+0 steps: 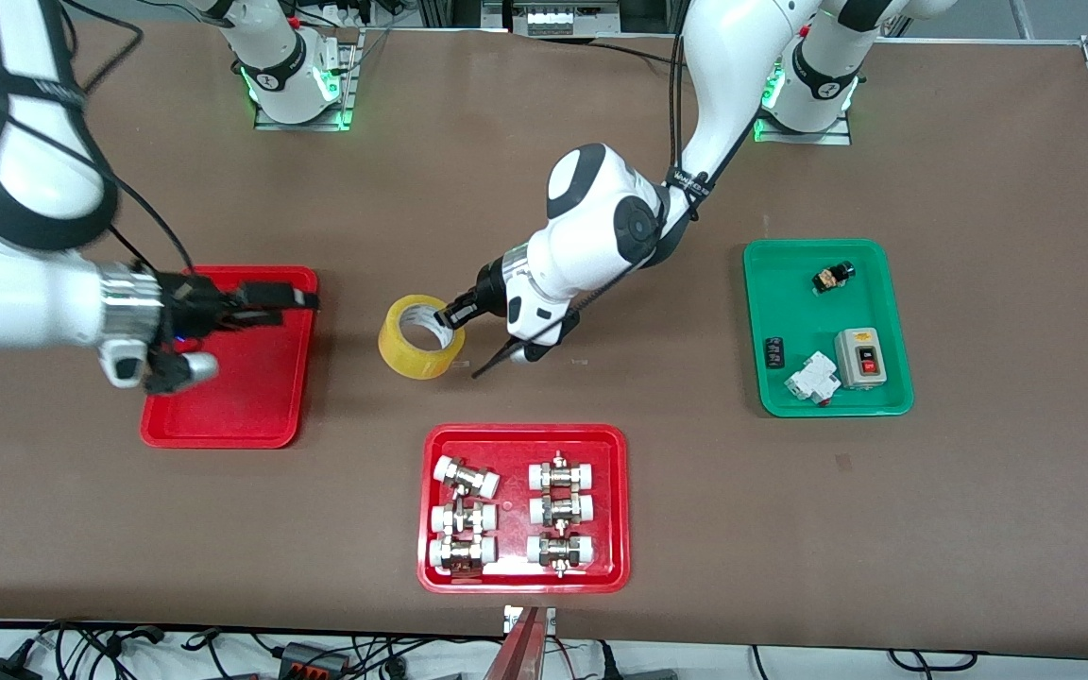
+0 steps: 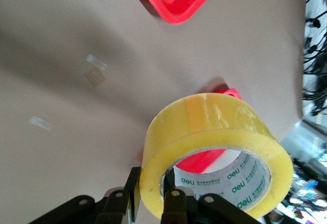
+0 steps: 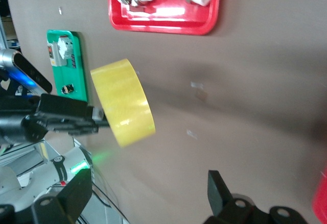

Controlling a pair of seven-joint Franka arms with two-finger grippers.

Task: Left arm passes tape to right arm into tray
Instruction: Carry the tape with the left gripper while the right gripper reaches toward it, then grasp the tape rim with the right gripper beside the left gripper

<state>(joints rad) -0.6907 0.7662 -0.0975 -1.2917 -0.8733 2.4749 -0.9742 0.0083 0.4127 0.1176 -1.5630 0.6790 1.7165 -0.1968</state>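
Holding the tape [image 1: 420,336] in the left gripper [image 1: 450,314], I'm mid-handover. Largest first: the brown table [image 1: 978,529] is flat and matte, with a few small scraps of clear tape stuck to it. White rails and cabling run along its edges; the room past that isn't readable.

The plain red tray [image 1: 242,406] sits toward the right arm's end. The green tray [image 1: 771,331] of switch parts is at the left arm's end. The red tray of fittings [image 1: 620,510] is nearest the front camera.

The yellow roll is off the surface over bare table between the plain tray and the left arm, core axis tilted. The left fingers [image 2: 176,203] clench its wall, one inside the white core, one outside.

The right gripper [image 1: 265,307] hovers over the plain tray, jaws spread and empty, facing the roll.

Next, I judge: bring the right gripper across to the roll's free side, pinch the wall clear of the left fingers, then let go with the left.
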